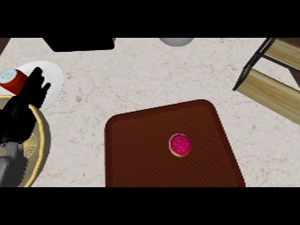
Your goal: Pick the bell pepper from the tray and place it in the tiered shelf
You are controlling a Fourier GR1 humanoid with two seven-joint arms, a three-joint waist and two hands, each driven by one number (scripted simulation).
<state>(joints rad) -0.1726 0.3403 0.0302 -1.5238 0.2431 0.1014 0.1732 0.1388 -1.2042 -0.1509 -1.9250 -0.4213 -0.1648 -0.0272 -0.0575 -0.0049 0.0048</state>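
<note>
A dark brown tray [145, 149] lies in the middle of the counter. On it, right of centre, sits a small round magenta thing with a tan rim, the bell pepper [181, 144]. The tiered shelf [279, 83], pale wooden boards on a black frame, stands at the upper right, apart from the tray. My left hand [17, 117] shows at the left edge, open with its fingers pointing up, resting far from the tray. My right hand shows in no view.
A red can [12, 80] stands on a white plate [55, 77] at the left, just beyond my left hand's fingertips. A yellow-rimmed plate [43, 145] lies under that hand. A black box [79, 43] and a grey round object [176, 41] sit at the far edge.
</note>
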